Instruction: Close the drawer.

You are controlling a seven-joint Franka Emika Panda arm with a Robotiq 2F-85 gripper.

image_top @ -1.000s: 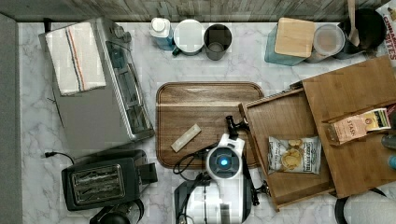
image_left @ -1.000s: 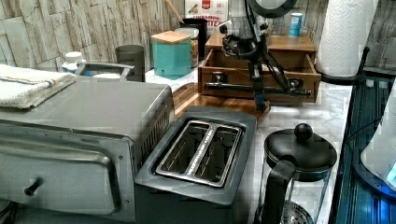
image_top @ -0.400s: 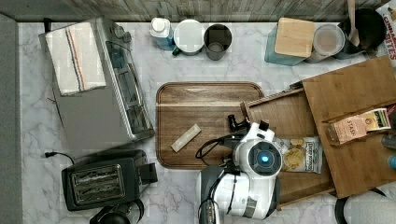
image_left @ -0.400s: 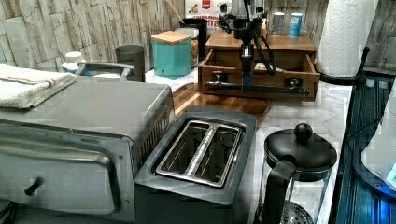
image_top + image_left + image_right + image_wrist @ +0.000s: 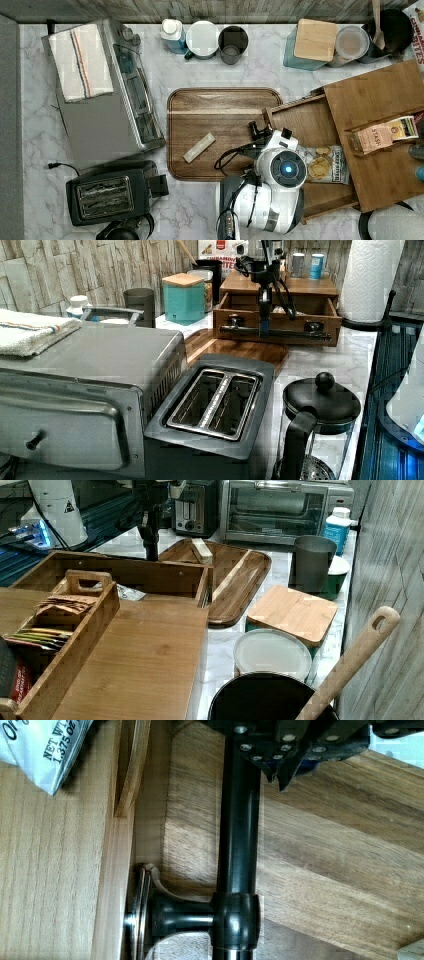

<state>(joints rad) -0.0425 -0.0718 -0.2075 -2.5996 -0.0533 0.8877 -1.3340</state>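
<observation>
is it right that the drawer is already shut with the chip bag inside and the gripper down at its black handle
Not quite. The drawer is pulled out, not shut, as the top view shows. The chip bag does lie inside it, and the gripper is down at the black handle.

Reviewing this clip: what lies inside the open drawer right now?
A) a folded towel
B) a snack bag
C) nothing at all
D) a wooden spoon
B: in the top view a snack bag lies flat on the floor of the open drawer, beside the robot's wrist; the wrist view shows a corner of the bag just behind the drawer front.
</observation>
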